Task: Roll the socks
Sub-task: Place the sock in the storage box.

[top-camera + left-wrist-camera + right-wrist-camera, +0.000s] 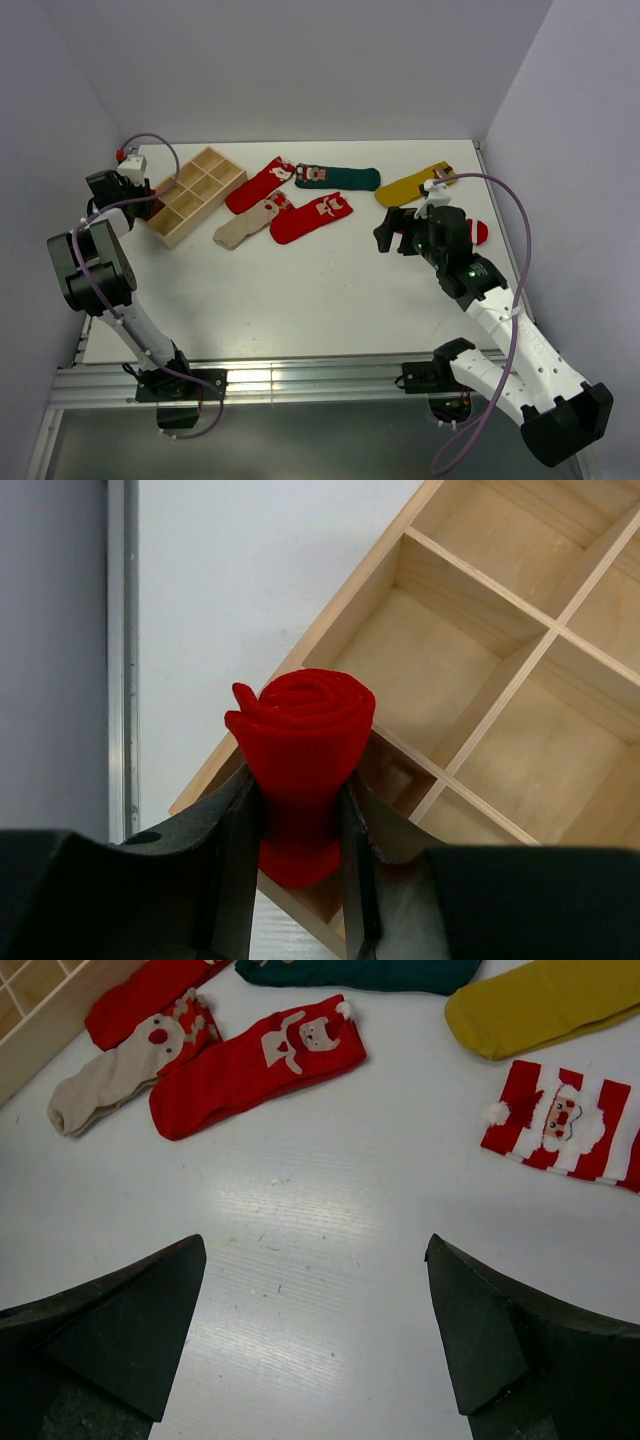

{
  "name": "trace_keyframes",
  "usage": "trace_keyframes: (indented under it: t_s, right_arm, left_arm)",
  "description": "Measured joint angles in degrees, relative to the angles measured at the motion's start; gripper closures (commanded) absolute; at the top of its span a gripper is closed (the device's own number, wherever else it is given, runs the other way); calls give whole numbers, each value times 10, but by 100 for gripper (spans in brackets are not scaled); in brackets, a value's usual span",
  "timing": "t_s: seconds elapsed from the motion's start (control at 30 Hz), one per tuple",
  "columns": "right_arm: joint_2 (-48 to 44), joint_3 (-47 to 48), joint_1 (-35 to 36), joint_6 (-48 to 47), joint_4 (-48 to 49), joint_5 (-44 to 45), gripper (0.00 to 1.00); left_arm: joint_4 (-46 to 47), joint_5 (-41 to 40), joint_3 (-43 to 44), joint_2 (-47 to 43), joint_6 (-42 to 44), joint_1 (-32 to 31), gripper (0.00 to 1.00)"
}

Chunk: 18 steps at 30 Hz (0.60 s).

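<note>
My left gripper [132,186] [298,792] is shut on a rolled red sock [303,730], held end-up over the near corner compartment of the wooden tray [352,602]. Flat on the table lie a red sock [258,184], a dark green sock [338,178], a beige sock [245,224], another red sock [310,217] [255,1065] and a mustard sock [415,184]. A red-and-white striped sock [565,1120] lies partly behind my right arm in the top view. My right gripper [396,232] [315,1290] hovers open over bare table, nearer than the socks.
The wooden tray [195,195] with several compartments sits at the back left, tilted diagonally. Walls close in the table on the left, back and right. The table's left edge rail [120,660] runs just beside the tray's corner.
</note>
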Motion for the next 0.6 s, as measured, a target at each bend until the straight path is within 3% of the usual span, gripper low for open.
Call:
trace_keyframes:
  t_s: [0.23,0.6]
  right_arm:
    - [-2,0,0,-1,0,4,2]
    - [-5,0,0,-1,0,8,2]
  left_arm:
    - [-38,-14,13,4,-2,0,100]
    - [-143,-52,109,57,-45,0,100]
